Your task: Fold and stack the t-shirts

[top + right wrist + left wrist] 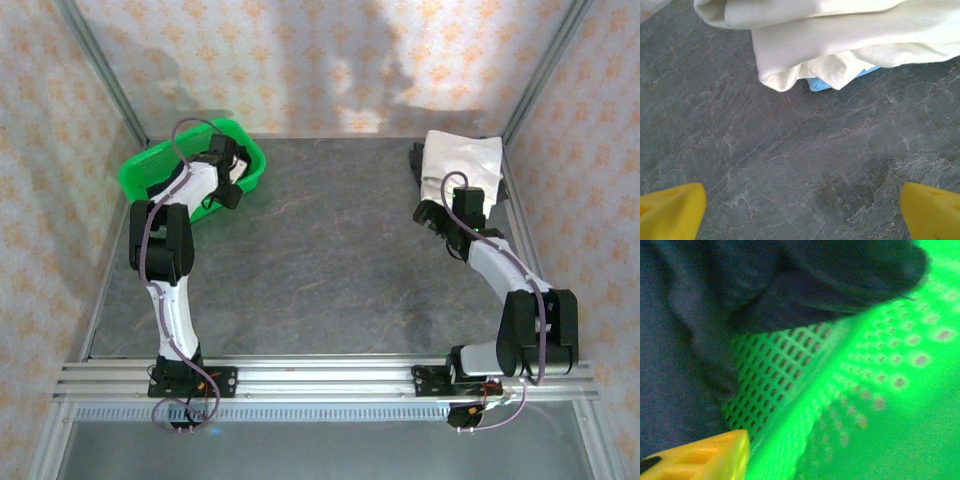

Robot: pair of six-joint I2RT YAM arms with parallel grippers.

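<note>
Navy, almost black, cloth of one t-shirt (pixel 690 350), bunched inside the green mesh basket (pixel 245 150) at the far left of the surface (pixel 320 260). Left fingers (pixel 705 457) inside that basket, right beside the cloth; with one yellow tip in sight, cannot tell whether apart, together or clamped on the shirt. Probably the step of taking this shirt out. No long axis to read in such a heap. White t-shirt (pixel 840 30) as a folded bundle at the far right corner, a small blue piece (pixel 820 84) peeping from under its edge. Right fingers (pixel 670 210) wide apart, holding nothing, low over bare stone just beside the bundle. Nearer to the navy shirt by far: the left arm. Calls next for a lift out of the basket toward the open middle, well apart from the white bundle, for spreading flat.
</note>
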